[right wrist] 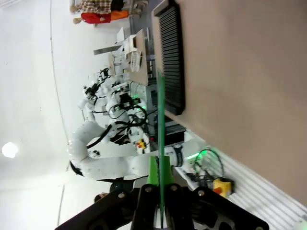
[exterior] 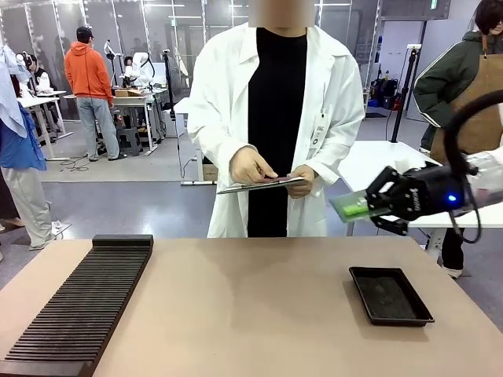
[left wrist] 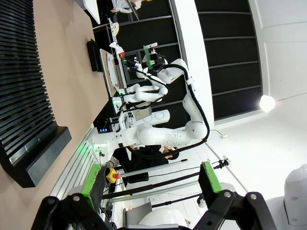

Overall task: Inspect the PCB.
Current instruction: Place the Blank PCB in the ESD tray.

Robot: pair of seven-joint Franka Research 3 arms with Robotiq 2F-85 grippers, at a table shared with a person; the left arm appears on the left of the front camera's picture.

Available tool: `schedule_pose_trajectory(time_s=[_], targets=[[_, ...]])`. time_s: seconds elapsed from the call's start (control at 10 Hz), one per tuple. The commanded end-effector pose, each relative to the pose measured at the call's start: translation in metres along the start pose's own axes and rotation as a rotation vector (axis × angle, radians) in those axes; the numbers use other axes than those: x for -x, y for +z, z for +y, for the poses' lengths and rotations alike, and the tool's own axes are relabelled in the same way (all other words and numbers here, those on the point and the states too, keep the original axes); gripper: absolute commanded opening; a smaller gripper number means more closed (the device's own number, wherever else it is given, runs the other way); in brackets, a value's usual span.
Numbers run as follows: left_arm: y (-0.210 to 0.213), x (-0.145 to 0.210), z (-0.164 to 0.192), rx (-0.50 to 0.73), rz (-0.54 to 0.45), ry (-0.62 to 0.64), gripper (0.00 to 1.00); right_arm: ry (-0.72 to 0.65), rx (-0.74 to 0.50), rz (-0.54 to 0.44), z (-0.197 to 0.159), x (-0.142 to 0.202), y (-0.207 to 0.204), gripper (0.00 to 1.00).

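Observation:
My right gripper (exterior: 374, 206) hangs at the right of the front view, above the table's far right side, shut on the PCB (exterior: 350, 207), a thin green board that sticks out leftward toward the person. The right wrist view shows the PCB (right wrist: 161, 120) edge-on as a narrow green strip clamped between the closed fingers of the right gripper (right wrist: 159, 168). My left gripper (left wrist: 149, 181) is open in the left wrist view, its green pads (left wrist: 91, 184) wide apart with nothing between them.
A person in a white coat stands at the far side holding a clipboard (exterior: 263, 185) in both hands. A black shallow tray (exterior: 391, 295) lies on the table at the right. A black slotted rack (exterior: 78, 306) lies along the left side.

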State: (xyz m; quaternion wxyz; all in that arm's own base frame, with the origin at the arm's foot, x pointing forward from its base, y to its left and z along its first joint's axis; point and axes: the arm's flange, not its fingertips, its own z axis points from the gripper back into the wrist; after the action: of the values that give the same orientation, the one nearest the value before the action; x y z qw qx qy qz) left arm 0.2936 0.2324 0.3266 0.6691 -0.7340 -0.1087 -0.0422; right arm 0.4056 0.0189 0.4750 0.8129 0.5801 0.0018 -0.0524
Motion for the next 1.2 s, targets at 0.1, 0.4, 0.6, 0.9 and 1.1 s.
schedule_pose_trajectory(time_s=[0.1,0.4,0.6,0.9,1.1], targets=[[0.003,-0.003,-0.004,-0.010,0.001,0.011,1.00,0.073,0.025,-0.035,-0.053,-0.023,0.023,0.03],[0.003,-0.003,-0.004,-0.010,0.001,0.011,1.00,0.116,0.098,-0.006,-0.110,-0.057,0.031,0.03],[0.003,-0.003,-0.004,-0.010,0.001,0.011,1.00,0.113,0.128,0.002,-0.136,-0.076,0.031,0.03],[0.003,-0.003,-0.004,-0.010,0.001,0.011,1.00,0.082,0.190,-0.012,-0.164,-0.098,0.024,0.03],[0.003,-0.003,-0.004,-0.010,0.001,0.011,1.00,0.056,0.279,-0.015,-0.174,-0.108,0.013,0.03]])
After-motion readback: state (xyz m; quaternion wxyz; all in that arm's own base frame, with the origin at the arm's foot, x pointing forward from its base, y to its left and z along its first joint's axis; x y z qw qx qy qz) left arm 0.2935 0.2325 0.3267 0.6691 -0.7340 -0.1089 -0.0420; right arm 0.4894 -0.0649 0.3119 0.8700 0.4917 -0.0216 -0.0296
